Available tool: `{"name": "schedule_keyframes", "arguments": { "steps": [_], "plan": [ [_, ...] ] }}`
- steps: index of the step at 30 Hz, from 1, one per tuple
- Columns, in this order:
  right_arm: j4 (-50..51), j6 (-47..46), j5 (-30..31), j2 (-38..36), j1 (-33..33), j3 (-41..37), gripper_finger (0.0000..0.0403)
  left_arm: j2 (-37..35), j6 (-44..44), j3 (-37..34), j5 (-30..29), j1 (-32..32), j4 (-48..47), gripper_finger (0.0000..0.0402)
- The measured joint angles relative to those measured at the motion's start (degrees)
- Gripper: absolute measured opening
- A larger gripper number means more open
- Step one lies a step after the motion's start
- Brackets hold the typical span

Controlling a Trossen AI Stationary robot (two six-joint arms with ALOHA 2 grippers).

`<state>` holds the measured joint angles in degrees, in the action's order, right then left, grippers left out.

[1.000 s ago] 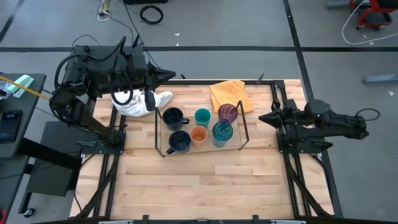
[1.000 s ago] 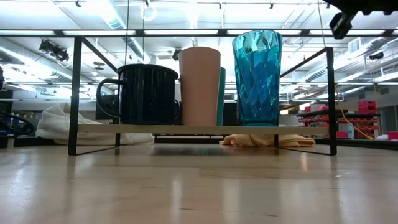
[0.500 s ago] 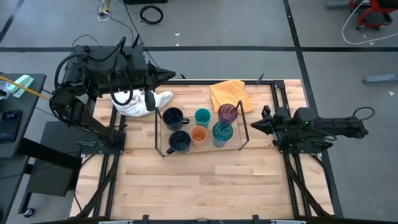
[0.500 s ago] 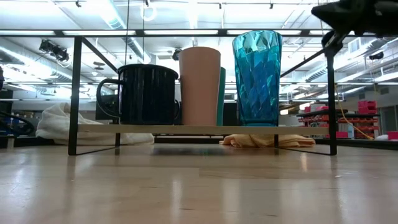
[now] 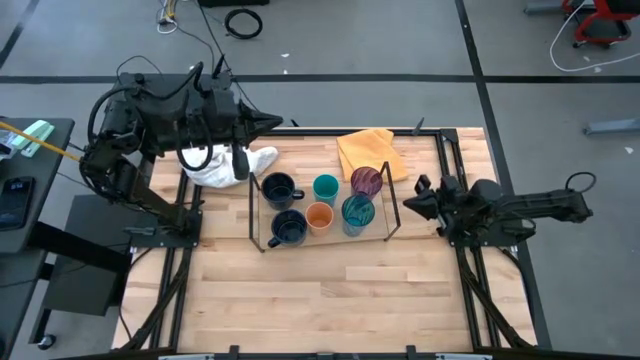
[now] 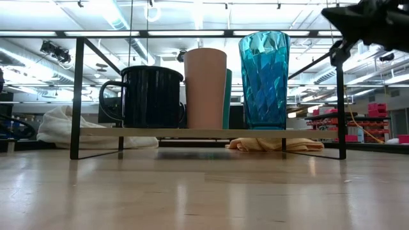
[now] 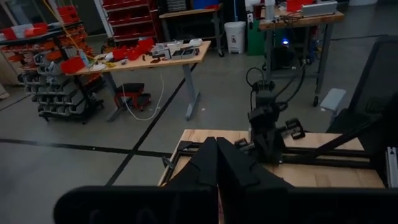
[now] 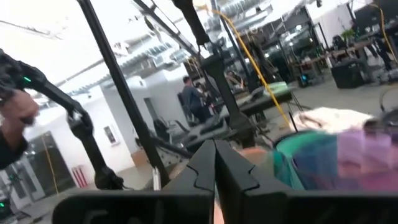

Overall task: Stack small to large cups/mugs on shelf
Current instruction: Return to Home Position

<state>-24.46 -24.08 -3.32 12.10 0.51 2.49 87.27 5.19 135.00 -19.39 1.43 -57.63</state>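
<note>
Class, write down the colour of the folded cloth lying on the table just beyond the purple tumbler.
The cloth is yellow-orange. It shows best in the high view.

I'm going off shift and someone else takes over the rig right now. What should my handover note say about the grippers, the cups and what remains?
Left gripper: shut, empty, by the table's back-left edge.
Right gripper: shut, empty, just outside the right rail of the shelf.
On the shelf, in two rows: back navy mug and front navy mug on the left, teal cup and orange cup in the middle, purple tumbler and patterned teal tumbler on the right.
Done: all six placed.
Left: probably only parking both arms.
</note>
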Motion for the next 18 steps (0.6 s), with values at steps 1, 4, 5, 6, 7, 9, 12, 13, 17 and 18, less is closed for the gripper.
{"name": "schedule_keyframes", "arguments": {
  "steps": [1,4,5,6,7,9,12,13,17,18],
  "plan": [
    [0.05,-0.21,-0.15,-0.04,0.02,0.62,0.0014,-0.51,-0.01,-0.08,0.17,0.0,-0.36,0.0004],
    [2.95,-0.41,-0.19,-0.04,0.02,2.85,0.0022,-3.72,-0.28,-0.17,0.26,0.6,-0.89,0.0004],
    [4.1,-0.41,-0.24,-0.02,0.02,3.62,0.0023,-5.3,-0.32,-0.11,0.07,1.14,-1.78,0.0005],
    [5.17,-0.42,-0.25,-0.04,0.02,4.39,0.0024,-6.67,-0.58,0.08,-0.27,1.69,-2.54,0.0004],
    [6.2,-0.44,-0.26,-0.04,0.02,5.19,0.0025,-8.12,-1.16,0.13,-0.74,2.26,-3.21,0.0004],
    [8.83,-0.59,-0.3,-0.04,0.02,6.88,0.0025,-10.07,-2.53,0.15,-2.04,3.87,-7.13,0.0003],
    [12.18,-2.68,-0.29,-0.04,0.02,9.28,0.0024,-11.84,-5.26,0.09,-4.29,6.64,-14.04,0.0004],
    [13.0,-3.48,-0.28,-0.03,0.02,10.02,0.0023,-12.16,-6.38,0.0,-5.06,7.52,-16.59,0.0003],
    [15.7,-6.21,-0.27,-0.02,0.0,12.38,0.0022,-14.19,-7.24,-2.48,-6.28,10.76,-18.59,0.0003],
    [15.85,-6.42,-0.27,-0.02,0.02,12.74,0.0022,-15.17,-6.89,-3.53,-6.3,11.49,-17.36,0.0003]
  ]
}}
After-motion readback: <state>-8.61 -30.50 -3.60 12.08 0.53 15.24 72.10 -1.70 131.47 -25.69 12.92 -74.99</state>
